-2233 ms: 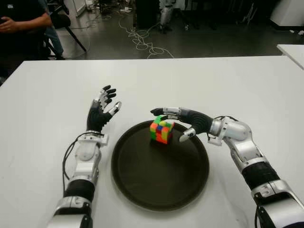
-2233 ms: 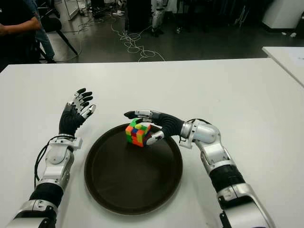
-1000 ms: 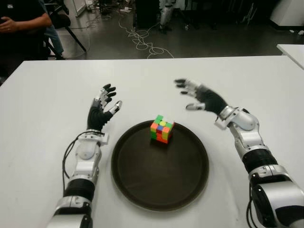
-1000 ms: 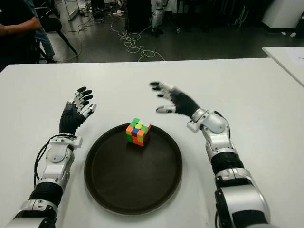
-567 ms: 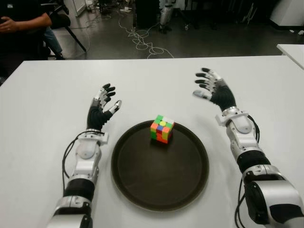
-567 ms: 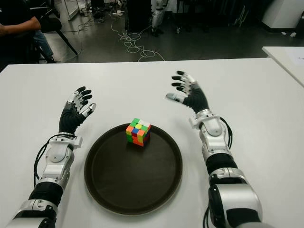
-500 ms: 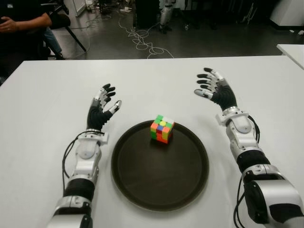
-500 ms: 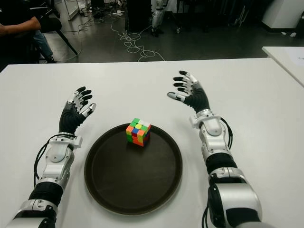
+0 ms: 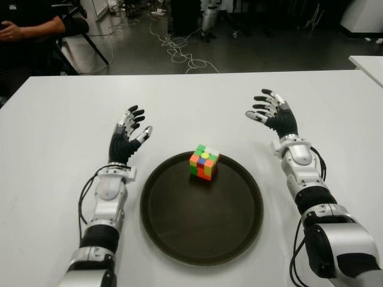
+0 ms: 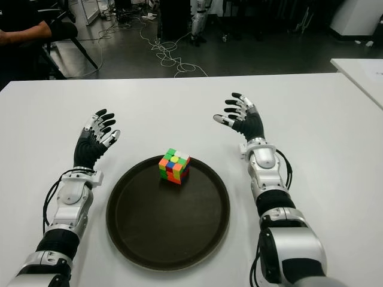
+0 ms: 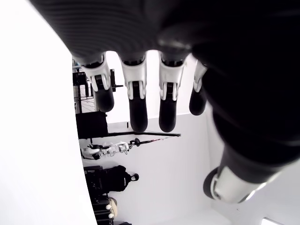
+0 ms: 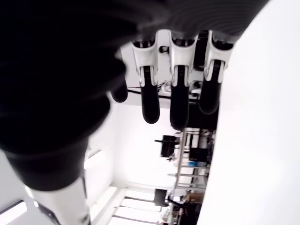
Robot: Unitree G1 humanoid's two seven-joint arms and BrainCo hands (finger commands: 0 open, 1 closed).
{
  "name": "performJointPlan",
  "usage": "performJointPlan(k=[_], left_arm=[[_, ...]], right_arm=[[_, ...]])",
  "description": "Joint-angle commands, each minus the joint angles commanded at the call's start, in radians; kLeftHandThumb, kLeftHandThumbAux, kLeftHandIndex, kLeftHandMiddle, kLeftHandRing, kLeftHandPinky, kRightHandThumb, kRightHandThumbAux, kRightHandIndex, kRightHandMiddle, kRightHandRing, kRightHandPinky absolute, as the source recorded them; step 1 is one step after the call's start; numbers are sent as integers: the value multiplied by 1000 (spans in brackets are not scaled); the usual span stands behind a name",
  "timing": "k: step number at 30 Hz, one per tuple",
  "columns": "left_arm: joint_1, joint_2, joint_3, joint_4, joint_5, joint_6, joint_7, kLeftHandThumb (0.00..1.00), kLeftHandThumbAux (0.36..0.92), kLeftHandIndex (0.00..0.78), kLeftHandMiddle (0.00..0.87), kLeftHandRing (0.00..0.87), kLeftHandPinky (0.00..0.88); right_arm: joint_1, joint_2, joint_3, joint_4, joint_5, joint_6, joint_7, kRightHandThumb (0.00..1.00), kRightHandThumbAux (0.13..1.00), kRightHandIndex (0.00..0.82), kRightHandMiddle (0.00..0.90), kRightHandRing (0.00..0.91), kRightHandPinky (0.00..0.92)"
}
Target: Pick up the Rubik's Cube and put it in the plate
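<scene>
The Rubik's Cube (image 9: 204,162) sits inside the dark round plate (image 9: 201,230), near the plate's far rim, with nothing touching it. My right hand (image 9: 270,112) is raised over the table beyond the plate's right side, its fingers spread and empty. My left hand (image 9: 127,137) shows to the left of the plate, also spread and holding nothing. Both wrist views show straight fingers (image 12: 151,101) with no object between them.
The white table (image 9: 72,119) extends all around the plate. A second white table's corner (image 9: 368,63) is at the far right. A seated person (image 9: 27,27) and floor cables (image 9: 176,51) lie beyond the table's far edge.
My right hand let go of the cube in the plate, then lifted and swung back to the right, fingers spreading. The cube and left hand stayed still.
</scene>
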Motion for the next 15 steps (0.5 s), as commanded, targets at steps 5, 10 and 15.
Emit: performJointPlan(k=[5, 10, 15], left_arm=[[2, -2, 1, -6, -6, 5, -3, 35, 752, 144, 196, 157, 95], [2, -3, 2, -8, -5, 14, 2, 38, 754, 139, 195, 158, 98], [2, -4, 4, -11, -11, 25, -1, 37, 748, 134, 193, 156, 101]], right_arm=[[6, -1, 14, -5, -28, -14, -17, 0, 821, 190, 280, 297, 326], [10, 2, 18, -6, -45, -26, -31, 0, 815, 184, 278, 297, 329], [11, 4, 16, -3, -50, -35, -38, 0, 806, 177, 274, 298, 337]])
